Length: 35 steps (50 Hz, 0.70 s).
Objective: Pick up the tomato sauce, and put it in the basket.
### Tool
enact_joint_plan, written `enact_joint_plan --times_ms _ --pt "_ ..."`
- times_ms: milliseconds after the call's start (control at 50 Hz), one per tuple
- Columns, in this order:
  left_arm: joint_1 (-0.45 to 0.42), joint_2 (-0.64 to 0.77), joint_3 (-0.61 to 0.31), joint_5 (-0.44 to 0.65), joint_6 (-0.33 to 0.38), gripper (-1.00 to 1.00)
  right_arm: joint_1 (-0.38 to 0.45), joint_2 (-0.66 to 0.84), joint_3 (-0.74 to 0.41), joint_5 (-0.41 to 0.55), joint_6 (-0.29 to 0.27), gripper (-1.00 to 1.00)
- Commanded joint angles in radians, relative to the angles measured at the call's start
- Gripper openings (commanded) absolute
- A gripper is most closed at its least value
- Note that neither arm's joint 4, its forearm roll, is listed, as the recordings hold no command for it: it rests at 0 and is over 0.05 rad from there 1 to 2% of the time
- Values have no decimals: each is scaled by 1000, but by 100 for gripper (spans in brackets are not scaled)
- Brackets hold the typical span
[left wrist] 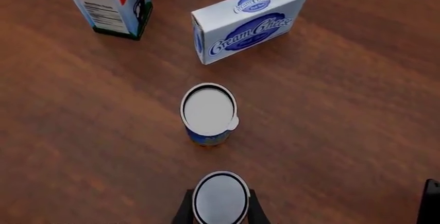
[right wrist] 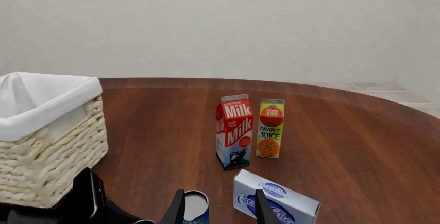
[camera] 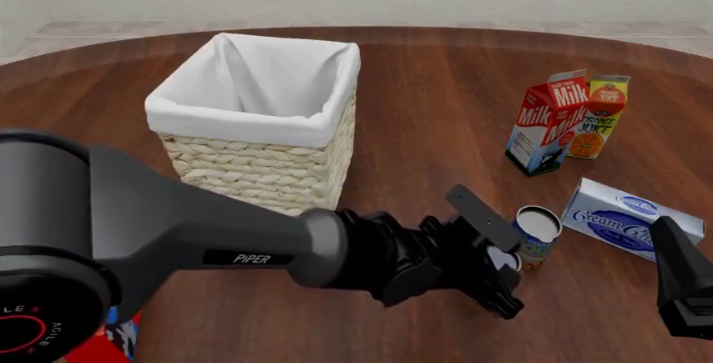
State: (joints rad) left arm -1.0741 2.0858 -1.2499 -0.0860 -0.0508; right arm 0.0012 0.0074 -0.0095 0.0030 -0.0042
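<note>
Only the silver top of the tomato sauce (left wrist: 221, 197) shows, held between the two black fingers of my left gripper (left wrist: 220, 212), which touch its sides. From the front, that gripper (camera: 502, 269) reaches to the right of the basket (camera: 267, 171), low over the table, and a sliver of the can's top (camera: 503, 259) peeks out. The basket's white-lined mouth is open, with nothing visible inside. My right gripper (right wrist: 220, 211) is open and holds nothing; it hangs at the front view's right edge (camera: 677, 284).
A blue-and-yellow can (left wrist: 208, 115) stands just beyond the held can (camera: 537, 234). Behind it lies a cream cheese box (camera: 629, 221). Farther back, a milk carton (camera: 548, 121) and an orange juice carton (camera: 602, 117) stand together.
</note>
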Motion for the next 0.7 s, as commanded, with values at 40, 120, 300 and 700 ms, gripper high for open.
enact_joint_plan --times_ms 40,120,300,700 --pt "13 -13 8 1 26 -100 0 0 0 0 0 100" --pt "12 -33 18 10 30 -100 0 0 0 0 0 100" --pt "21 -98 42 33 62 -100 0 0 0 0 0 100" --pt "29 -366 164 104 112 -100 0 0 0 0 0 100"
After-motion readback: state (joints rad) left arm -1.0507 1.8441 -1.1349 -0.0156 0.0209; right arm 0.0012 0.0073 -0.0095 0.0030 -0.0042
